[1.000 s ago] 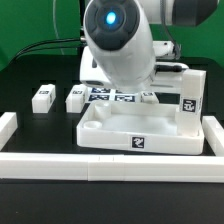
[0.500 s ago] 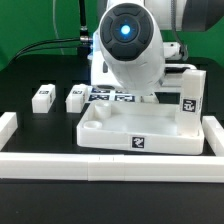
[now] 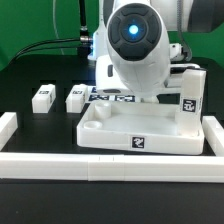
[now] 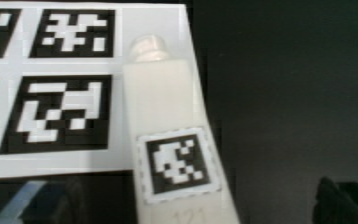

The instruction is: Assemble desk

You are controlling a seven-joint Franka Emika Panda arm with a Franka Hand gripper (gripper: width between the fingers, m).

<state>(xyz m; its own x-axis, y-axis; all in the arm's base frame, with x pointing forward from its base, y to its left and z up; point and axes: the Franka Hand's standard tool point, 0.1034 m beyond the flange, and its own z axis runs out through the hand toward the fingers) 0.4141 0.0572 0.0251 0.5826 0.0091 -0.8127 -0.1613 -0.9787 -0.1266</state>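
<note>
White arm [image 3: 135,50] partly hides the marker board [image 3: 104,97] beyond the tabletop [image 3: 140,137].

the marker board [image 3: 103,97] lies flat on the black table [image 3: 40,135], behind white border rails [image 3: 60,166].

A white square leg [image 4: 172,100] (one tag [image 4: 176,162] on its face) lies between the wide-apart fingers [image 4: 350,200] of the tool [image 4: 179,206], along the marker board [image 4: 16,68] edge, with dark counter [image 4: 300,90] on its other side.
</note>
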